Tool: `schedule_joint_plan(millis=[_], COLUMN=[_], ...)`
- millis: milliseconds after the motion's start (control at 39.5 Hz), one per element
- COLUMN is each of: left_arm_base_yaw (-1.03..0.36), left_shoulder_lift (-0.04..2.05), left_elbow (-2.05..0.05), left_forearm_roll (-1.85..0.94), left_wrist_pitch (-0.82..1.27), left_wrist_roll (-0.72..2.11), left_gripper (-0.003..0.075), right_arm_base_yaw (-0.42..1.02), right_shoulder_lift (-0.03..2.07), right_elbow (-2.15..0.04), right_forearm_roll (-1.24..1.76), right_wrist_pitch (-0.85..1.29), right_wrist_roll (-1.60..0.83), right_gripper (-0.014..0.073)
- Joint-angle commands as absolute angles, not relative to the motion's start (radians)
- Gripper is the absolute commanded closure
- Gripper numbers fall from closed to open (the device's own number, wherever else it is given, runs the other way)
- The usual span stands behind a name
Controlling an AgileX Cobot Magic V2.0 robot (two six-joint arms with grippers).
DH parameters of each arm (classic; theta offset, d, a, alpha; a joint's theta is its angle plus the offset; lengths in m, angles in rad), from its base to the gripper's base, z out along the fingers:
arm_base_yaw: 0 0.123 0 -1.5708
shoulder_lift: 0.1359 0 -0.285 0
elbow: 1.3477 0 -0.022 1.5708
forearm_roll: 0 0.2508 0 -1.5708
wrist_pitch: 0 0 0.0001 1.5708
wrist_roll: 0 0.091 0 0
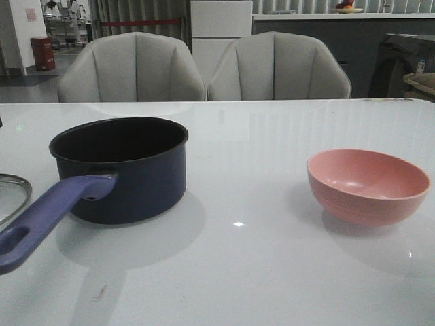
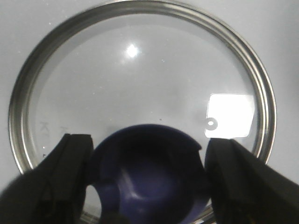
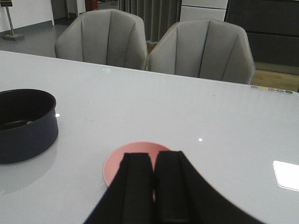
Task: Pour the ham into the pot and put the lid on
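Note:
The lid (image 2: 140, 70) lies flat on the white table; only its rim shows at the far left of the front view (image 1: 12, 193). My left gripper (image 2: 149, 140) is open above it, a finger close on each side of the purple-blue knob (image 2: 149, 179). The navy pot (image 1: 136, 180) stands left of centre, its handle (image 1: 47, 217) pointing to the front left. A small orange-tan bit of ham (image 3: 29, 122) lies inside the pot (image 3: 25, 135). My right gripper (image 3: 153, 161) is shut and empty, held on the near side of the pink bowl (image 3: 114, 163). Neither gripper shows in the front view.
The pink bowl (image 1: 367, 183) stands on the right of the table (image 1: 258, 272) and looks empty. Two grey chairs (image 1: 132, 68) (image 1: 279, 64) stand behind the table's far edge.

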State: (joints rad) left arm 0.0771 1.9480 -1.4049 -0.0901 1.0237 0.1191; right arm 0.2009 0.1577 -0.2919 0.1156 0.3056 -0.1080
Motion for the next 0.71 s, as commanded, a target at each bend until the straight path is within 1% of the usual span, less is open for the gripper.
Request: schedule_joint_plan(millis=[0,101,279,532,684], left_arm_base_yaw=[0.073,0.073,0.073,0.073,0.064], left_shoulder_lift=[1.902,1.902,1.89,1.809,1.783], left_elbow=[-1.43,-1.43,-1.478,-1.585,-1.671], left_forearm_roll=[-0.112,-0.112,-0.112,-0.119,-0.116], left_wrist_pitch=[1.038,1.044,1.062,1.082,1.147], left_wrist_roll=[0.108,0.108,0.108,0.108,0.108], left_gripper=[0.0503,0.0526,0.0526,0.0526,0.0526], right_arm_base_yaw=[0.2,0.2,0.2,0.2,0.2], right_shoulder_lift=[0.167,0.167,0.167,0.167,0.167], right_elbow=[-0.317,-0.317,-0.317,-0.317,-0.317], right_forearm_roll=[0.111,0.111,0.111,0.111,0.111], right_wrist_pitch=[0.213,0.213,0.214,0.214,0.214], right_wrist_roll=[-0.116,-0.116,-0.116,-0.116,-0.116], right_gripper=[0.0439,0.0439,0.0439,0.0439,0.0439])
